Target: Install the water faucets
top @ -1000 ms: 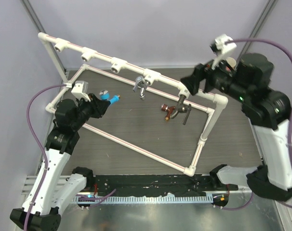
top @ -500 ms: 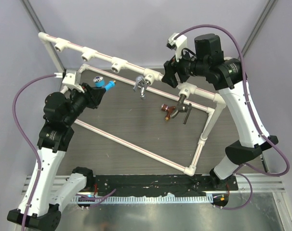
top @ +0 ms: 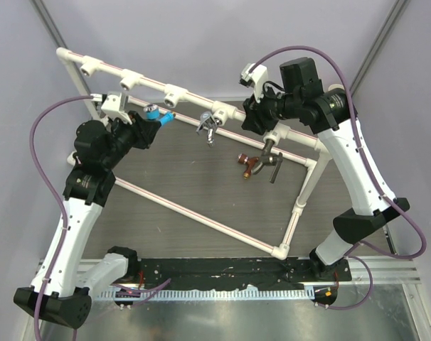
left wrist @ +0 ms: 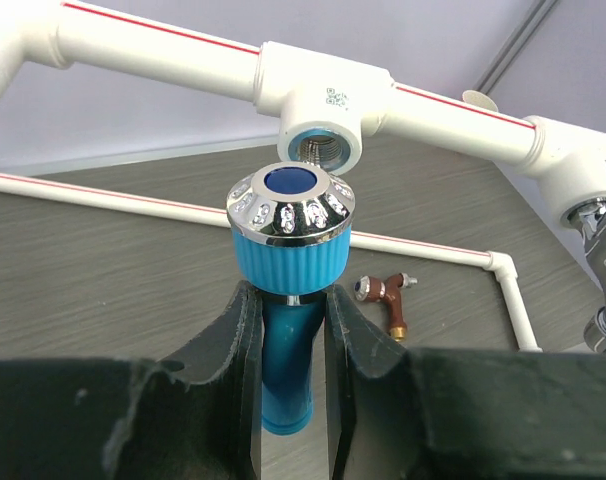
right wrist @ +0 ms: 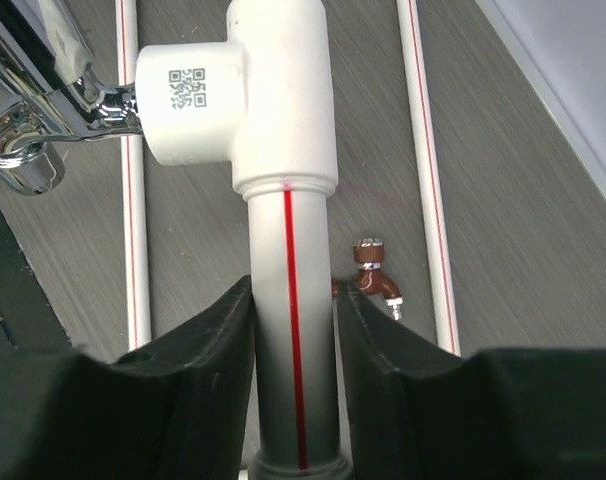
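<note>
Left claw (left wrist: 288, 300): pinching the blue faucet (left wrist: 288, 240) by its body, with the chrome-rimmed cap above the fingertips. An open tee socket (left wrist: 323, 110) sits just beyond the cap, apart from it.

Right claw (right wrist: 293, 295): pressed onto the white pipe (right wrist: 288, 220) from both sides. The silver faucet (right wrist: 28, 150) is seated in the second tee (right wrist: 193, 95), ahead-left of the fingers. The copper faucet (right wrist: 375, 275) lies on the table (right wrist: 543, 250), just right of the fingertips.

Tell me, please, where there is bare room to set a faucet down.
Bare tabletop lies between the near diagonal pipe and the copper faucet. It is crowded around the silver faucet, dark grey faucet and right gripper.
</note>
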